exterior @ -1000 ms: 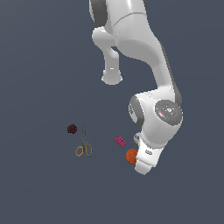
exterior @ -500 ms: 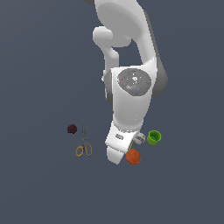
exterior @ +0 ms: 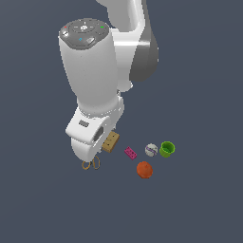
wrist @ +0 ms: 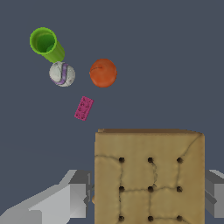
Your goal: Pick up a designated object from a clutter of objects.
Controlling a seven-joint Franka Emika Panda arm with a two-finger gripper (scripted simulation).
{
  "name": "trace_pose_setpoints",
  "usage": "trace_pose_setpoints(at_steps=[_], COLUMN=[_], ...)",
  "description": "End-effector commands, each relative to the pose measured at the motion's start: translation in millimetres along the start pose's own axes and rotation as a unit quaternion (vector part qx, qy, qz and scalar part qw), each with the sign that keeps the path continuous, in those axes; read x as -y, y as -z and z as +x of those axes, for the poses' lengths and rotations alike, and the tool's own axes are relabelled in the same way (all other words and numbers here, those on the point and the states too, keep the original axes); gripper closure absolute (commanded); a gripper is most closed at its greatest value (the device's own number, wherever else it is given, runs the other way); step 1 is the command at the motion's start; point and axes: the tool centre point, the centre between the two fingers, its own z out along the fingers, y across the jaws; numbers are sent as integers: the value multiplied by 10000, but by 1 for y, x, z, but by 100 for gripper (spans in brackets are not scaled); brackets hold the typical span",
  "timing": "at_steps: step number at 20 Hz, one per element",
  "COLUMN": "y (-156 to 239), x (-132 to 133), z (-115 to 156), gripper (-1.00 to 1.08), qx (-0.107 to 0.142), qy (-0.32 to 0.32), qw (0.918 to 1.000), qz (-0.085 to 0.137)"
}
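Two fingers [wrist: 72, 197] of the gripper [wrist: 148, 199] clamp the tan wooden block, apparently lifted clear of the floor. Pink block [exterior: 130, 153], white ball [exterior: 151, 149], green cup [exterior: 167, 149] and orange ball [exterior: 144, 169] lie beyond; scissors [exterior: 90, 164] partly hidden.

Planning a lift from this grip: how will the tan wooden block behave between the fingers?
The wooden block looks thick and stiff, so it probably won't droop. Thin lines cross its face, but it looks solid rather than brittle under hard squeezing. The end effector fingers sit at its opposite edges, so it might pivot if pinched off-centre.
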Motion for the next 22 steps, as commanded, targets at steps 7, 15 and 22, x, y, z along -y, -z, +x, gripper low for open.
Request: trace_pose_setpoints(at_steps=[7,15,22], y=[69,124,148], x=[-26,-49,-61], z=[-76,-136,-161], gripper=[108,108,108], qx=[12,33,43], qy=[4,1,-2], qw=[10000,10000,10000], qz=[17,29,33])
